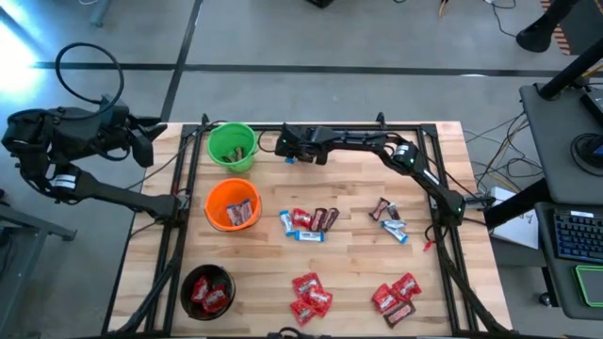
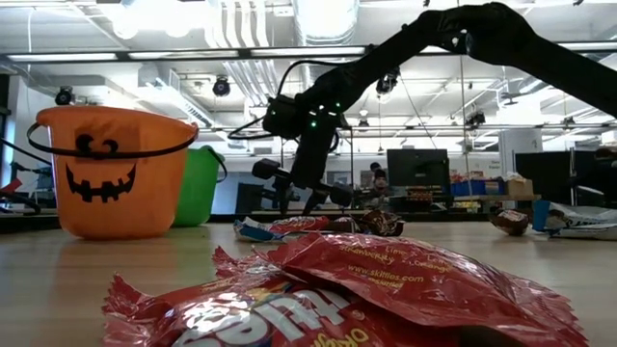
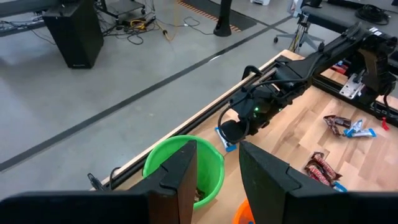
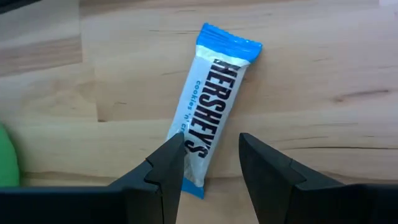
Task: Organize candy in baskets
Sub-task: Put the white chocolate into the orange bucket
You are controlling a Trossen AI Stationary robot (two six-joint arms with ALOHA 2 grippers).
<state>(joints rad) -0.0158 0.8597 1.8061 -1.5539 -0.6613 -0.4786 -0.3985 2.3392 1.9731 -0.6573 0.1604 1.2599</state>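
the right pincer [image 4: 210, 158] hangs low over the far edge of the wooden tabletop [image 1: 358, 254], just beside the green basket [image 1: 231, 147]; its two dark fingers stand apart, clamped on nothing, and a blue-and-white hershey's bar [image 4: 214, 102] lies flat on the wood just ahead of them, its near end reaching between the fingertips; whether a finger touches the wrapper cannot be told; the left pincer [image 3: 217, 165] waits off the tabletop's left far corner, above the floor, its fingers also apart with nothing between them; the green basket stands at the far left of the tabletop with a dark wrapper or two inside; the orange basket [image 1: 232, 204] sits just nearer than it, holding two candy bars; the black basket [image 1: 206, 290] stands at the near left corner with red candies in it; loose candy lies in clusters: a mixed row [image 1: 309, 223] near the middle, a small brown and blue group [image 1: 389, 219] to the right, and two red heaps [image 1: 310, 295] [image 1: 396, 296] along the near edge.
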